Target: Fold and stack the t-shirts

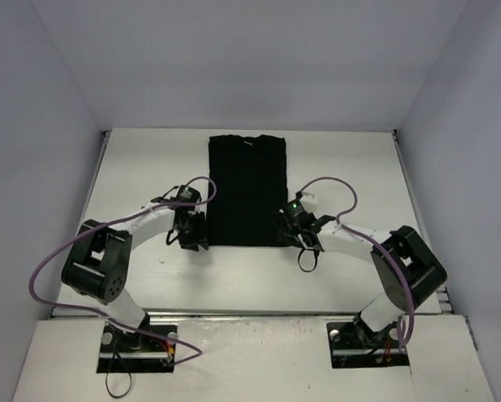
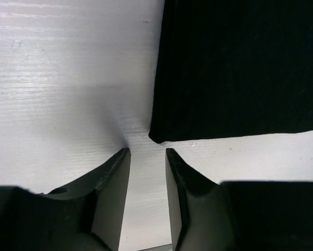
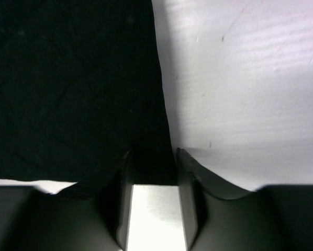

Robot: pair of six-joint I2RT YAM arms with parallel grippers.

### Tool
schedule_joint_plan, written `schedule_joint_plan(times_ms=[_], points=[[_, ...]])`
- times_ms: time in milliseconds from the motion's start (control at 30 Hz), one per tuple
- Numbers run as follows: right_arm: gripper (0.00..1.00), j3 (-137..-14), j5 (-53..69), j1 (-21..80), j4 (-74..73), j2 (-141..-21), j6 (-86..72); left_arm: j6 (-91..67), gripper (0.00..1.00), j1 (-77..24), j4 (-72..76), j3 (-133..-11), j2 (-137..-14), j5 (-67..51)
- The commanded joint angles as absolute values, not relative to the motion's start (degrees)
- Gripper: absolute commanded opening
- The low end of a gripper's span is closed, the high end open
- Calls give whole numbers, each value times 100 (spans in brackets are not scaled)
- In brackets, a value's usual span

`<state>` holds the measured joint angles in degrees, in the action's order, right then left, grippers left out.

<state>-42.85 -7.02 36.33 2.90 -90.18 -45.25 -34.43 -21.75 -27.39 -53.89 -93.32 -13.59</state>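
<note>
Left end effector [image 2: 147,150], right end effector [image 3: 154,150]: jaws ajar

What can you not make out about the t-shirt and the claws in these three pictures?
- Top view: the t-shirt folds and layers are lost in flat black, and any print is too small to see.
- Left wrist view: the left claw is near one shirt corner; the rest runs off the frame.
- Right wrist view: the right claw fingertips merge with the black cloth; contact is unclear.

Bright, even overhead light w/ slight bluish cast. Black t-shirt [image 1: 246,191] reads flat, no fold detail. Left wrist cam: soft grey shadow on table [image 2: 52,63] left of t-shirt's corner. Near-lens fingers [image 2: 112,193] blurred in both wrist cams.
</note>
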Motion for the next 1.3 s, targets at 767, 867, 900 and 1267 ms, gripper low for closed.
schedule_joint_plan(times_ms=[767,867,900,1267], points=[[27,-4025,-782,3841,-642,-9264,-4781,-3270,47,-2129,-2901,-6196,-10151,-1013],[27,-4010,-773,3856,-642,-9294,-4775,-3320,41,-2208,-2857,-6155,-10248,-1009],[27,-4008,-773,3863,-642,-9304,-4783,-3367,37,-2249,-2838,-6134,-10272,-1011],[2,-3845,-770,3925,-753,-9145,-4763,-3306,0,-2470,-3087,-5854,-9995,-989]])
